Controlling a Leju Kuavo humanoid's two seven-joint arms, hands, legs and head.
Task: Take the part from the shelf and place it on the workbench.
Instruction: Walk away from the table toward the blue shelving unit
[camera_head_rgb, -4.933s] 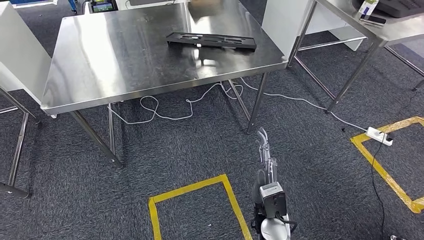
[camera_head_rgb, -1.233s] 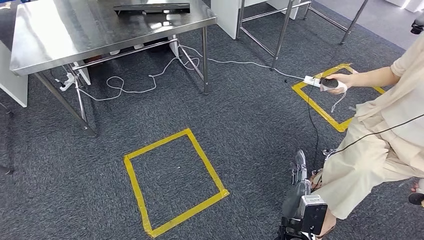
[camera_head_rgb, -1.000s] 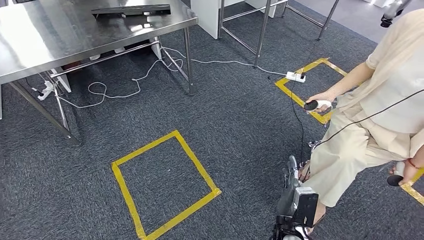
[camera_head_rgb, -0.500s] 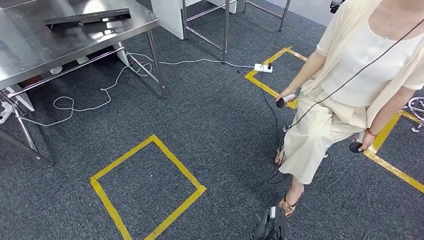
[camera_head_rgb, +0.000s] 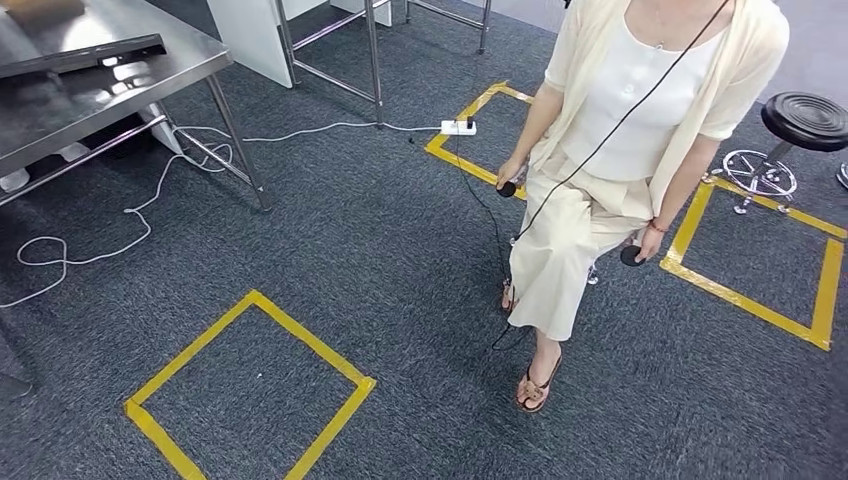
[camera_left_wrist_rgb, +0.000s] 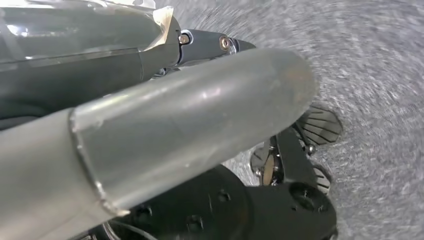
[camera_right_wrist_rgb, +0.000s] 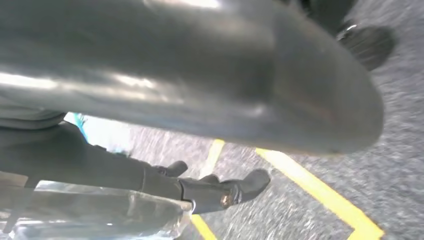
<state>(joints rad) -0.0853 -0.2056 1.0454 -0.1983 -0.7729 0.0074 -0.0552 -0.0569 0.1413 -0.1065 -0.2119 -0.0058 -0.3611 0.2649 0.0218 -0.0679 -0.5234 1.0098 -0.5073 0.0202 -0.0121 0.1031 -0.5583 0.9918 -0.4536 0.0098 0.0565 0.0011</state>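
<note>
On grey carpet (camera_head_rgb: 400, 250), person (camera_head_rgb: 610, 150), no legible writing

Thick grey thumb (camera_left_wrist_rgb: 190, 125), dark screwed fingers (camera_left_wrist_rgb: 210, 42)

The workbench (camera_head_rgb: 95, 95) and the dark part (camera_head_rgb: 85, 56) on it are cut off far left. The person (camera_head_rgb: 620, 150) is cropped above the shoulders.

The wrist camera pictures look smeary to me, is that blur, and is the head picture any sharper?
Yes: in the left wrist view the carpet is streaked in arcs, motion blur; in the right wrist view the yellow tape and the floor are soft, and the big thumb is out of focus. The head view is sharp, with glare on the steel table.
</note>
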